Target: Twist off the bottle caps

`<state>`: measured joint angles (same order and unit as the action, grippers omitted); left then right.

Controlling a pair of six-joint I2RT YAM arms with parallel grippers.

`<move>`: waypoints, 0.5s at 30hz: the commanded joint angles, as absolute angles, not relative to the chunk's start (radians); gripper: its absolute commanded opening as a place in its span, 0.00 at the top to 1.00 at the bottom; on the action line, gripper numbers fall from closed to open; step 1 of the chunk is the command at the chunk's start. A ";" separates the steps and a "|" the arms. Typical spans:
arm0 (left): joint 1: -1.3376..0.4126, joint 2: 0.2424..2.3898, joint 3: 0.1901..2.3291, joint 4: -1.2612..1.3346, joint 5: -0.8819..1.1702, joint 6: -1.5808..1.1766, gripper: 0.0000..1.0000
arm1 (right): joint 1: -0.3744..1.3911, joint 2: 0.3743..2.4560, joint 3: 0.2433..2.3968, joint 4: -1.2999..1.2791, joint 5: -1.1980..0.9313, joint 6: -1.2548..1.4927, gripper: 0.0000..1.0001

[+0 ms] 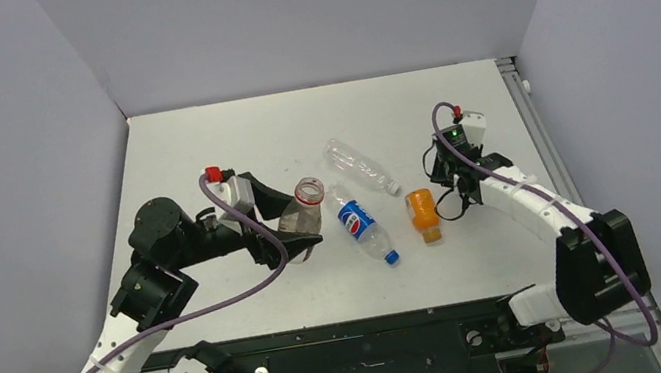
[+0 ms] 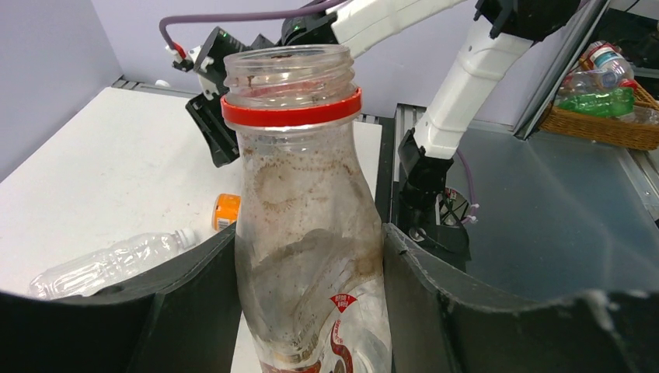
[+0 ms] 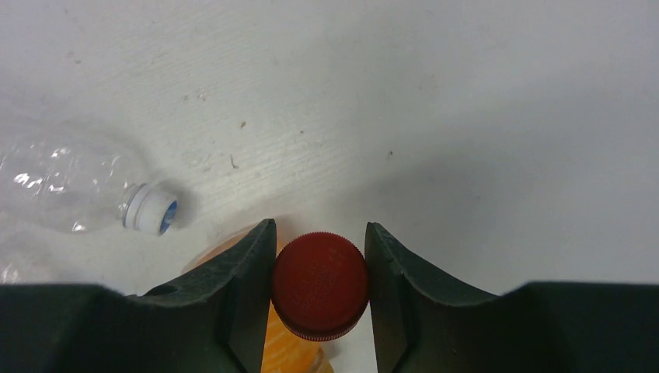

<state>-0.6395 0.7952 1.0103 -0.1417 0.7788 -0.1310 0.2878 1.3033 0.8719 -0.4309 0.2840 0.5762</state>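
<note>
Left claw (image 2: 309, 264) half closed, clamped on the short bottle (image 2: 303, 194) with the reddish label. Mouth open, no cap on it, only a red ring at the neck. Right claw (image 3: 320, 241) narrow, pinching the red cap (image 3: 320, 285) by its edge, above the orange bottle (image 1: 423, 210). Three bottles lie flat mid-table (image 1: 198, 148): Pepsi bottle (image 1: 358, 222), clear unlabelled bottle (image 1: 356, 166) just behind it, orange bottle to the right. Caps on all three: blue cap (image 1: 392, 258), white cap (image 1: 394, 189), orange cap (image 1: 432, 235).
</note>
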 commanded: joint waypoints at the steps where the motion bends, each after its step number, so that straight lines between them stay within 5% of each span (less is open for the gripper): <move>1: -0.633 0.788 1.030 -0.156 0.727 -0.090 1.00 | 0.271 1.438 0.883 -0.256 0.362 0.605 1.00; 9: -0.629 0.774 1.042 -0.168 0.719 -0.092 1.00 | 0.243 1.669 0.991 -0.194 0.394 0.581 0.95; 15: -0.627 0.760 1.045 -0.178 0.697 -0.095 1.00 | 0.237 1.711 1.040 -0.250 0.360 0.606 0.61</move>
